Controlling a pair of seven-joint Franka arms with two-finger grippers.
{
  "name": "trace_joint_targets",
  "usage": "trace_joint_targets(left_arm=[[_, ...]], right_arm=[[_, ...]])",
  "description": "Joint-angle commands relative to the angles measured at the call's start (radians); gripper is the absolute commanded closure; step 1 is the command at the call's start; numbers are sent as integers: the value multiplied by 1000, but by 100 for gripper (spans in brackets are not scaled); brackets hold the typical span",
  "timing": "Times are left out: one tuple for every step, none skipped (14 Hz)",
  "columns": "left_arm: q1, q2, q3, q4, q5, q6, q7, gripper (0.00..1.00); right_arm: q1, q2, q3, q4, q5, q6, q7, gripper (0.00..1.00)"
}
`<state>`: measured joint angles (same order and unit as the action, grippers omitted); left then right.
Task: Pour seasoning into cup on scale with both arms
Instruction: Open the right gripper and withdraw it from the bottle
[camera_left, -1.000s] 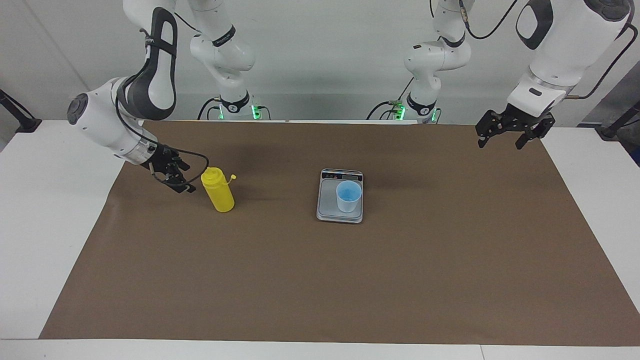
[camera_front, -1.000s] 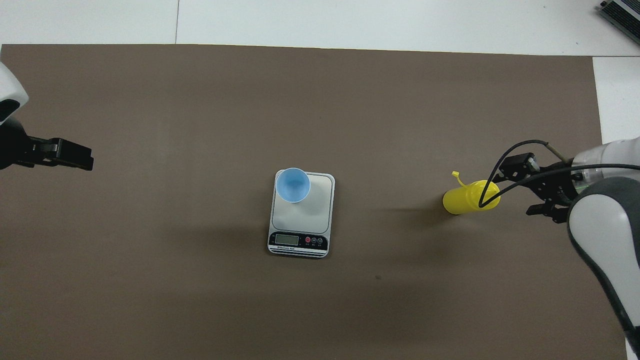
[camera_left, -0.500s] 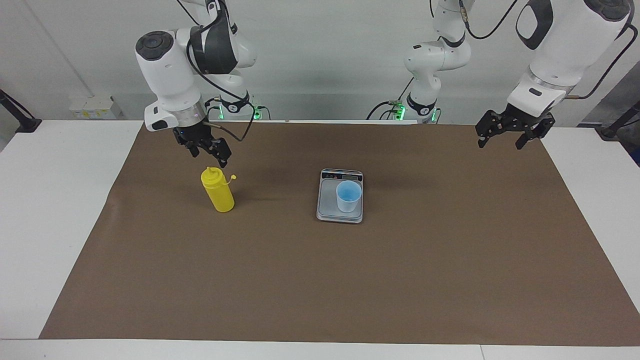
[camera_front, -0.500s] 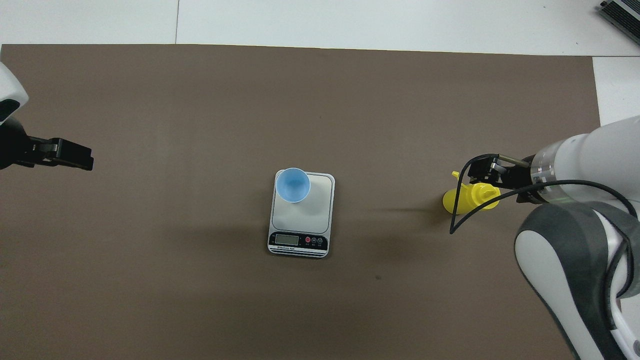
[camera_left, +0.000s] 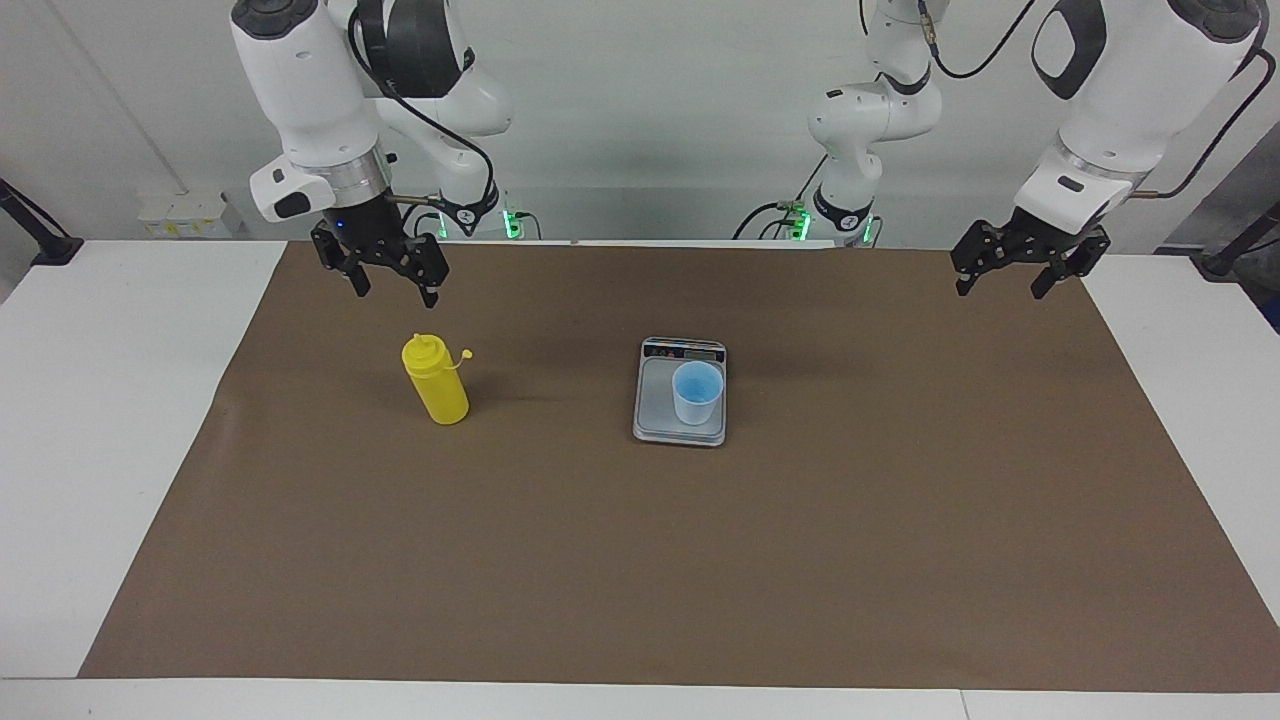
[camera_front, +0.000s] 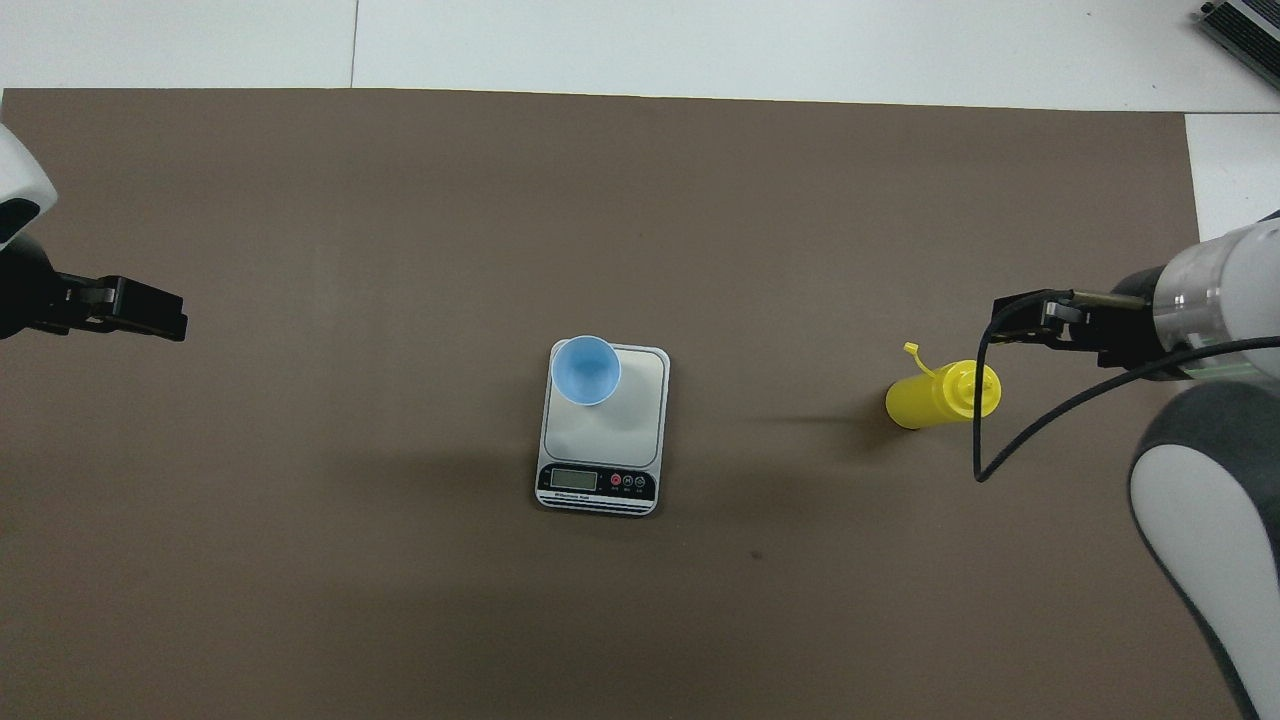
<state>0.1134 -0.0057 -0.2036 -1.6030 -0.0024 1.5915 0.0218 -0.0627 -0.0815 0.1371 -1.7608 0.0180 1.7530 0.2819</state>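
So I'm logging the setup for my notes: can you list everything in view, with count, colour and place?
bottle: one, yellow, upright on the mat, toward the right arm's end of the table.
cup: one, light blue, on the scale.
scale: one, silver-grey, mid-table, display edge nearest the robots.
mat: one, brown, covering most of the table.
table: one, white.
right tool: black, open, raised over the mat near the bottle, holding nothing.
left tool: black, open, raised over the mat's corner, arm waiting.
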Motion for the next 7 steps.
trace_joint_targets(left_arm=[[0, -33, 3, -40, -7, 24, 14, 0], [0, -33, 3, -38, -7, 22, 15, 0], [0, -31, 3, -34, -5, 21, 21, 0], [2, -28, 3, -28, -4, 15, 26, 0], [2, -28, 3, -28, 8, 12, 27, 0], [0, -28, 3, -28, 15, 11, 33, 0], [0, -27, 3, -26, 16, 10, 33, 0]], right_arm=[[-20, 63, 4, 131, -18, -87, -30, 0], [-26, 63, 4, 139, -18, -108, -30, 0], [-34, 54, 2, 139, -18, -121, -32, 0], [-45, 49, 2, 138, -18, -128, -44, 0], [-51, 43, 2, 126, -18, -132, -79, 0], [-71, 36, 2, 118, -18, -132, -122, 0], [-71, 32, 2, 109, -18, -132, -142, 0]])
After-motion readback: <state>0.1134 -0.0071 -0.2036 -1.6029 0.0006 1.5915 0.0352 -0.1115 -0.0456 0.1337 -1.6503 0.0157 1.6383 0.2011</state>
